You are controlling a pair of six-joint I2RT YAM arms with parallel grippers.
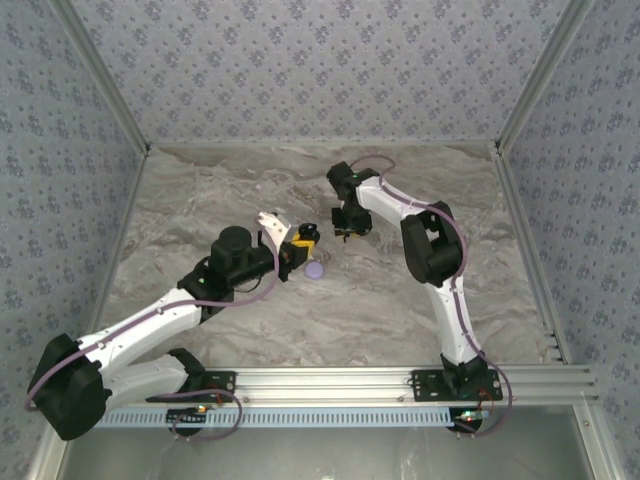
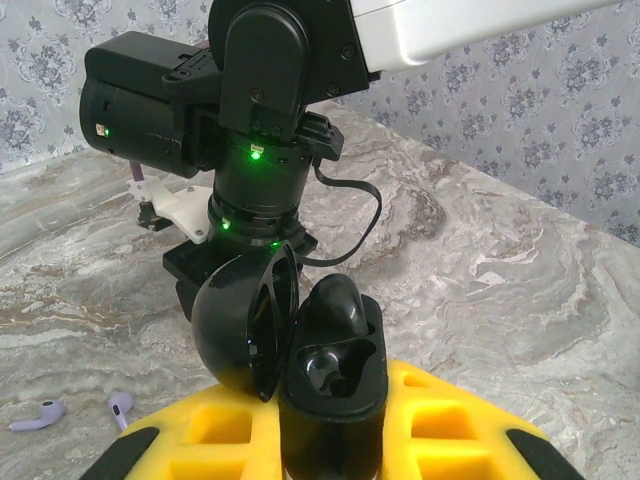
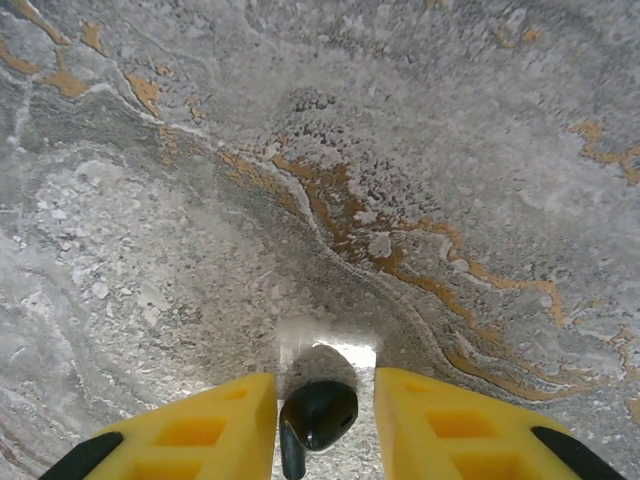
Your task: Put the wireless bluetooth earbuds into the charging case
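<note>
Left wrist view: your left claw (image 2: 335, 440) is clamped on the black charging case (image 2: 335, 390), which stands upright between the yellow fingers. Its lid (image 2: 240, 320) is swung open toward 9 o'clock, and one black earbud (image 2: 335, 300) sits in a well. The right arm's wrist (image 2: 250, 130) crowds the lid's far edge. Two lavender earbuds (image 2: 40, 413) lie on the desk (image 2: 520, 300) at 8 o'clock, apart from the case.

Right wrist view: your right claw (image 3: 324, 380) has its jaws narrow on either side of a second black earbud (image 3: 320, 413). You cannot tell whether they pinch it.

Top external view: both claws meet near the desk's centre, well clear of the side edges and the near rail (image 1: 330, 380). A lavender round case (image 1: 315, 269) lies just beside the left claw at its 5 o'clock. Open desk runs at 12 o'clock up to the far wall (image 1: 300, 70).
</note>
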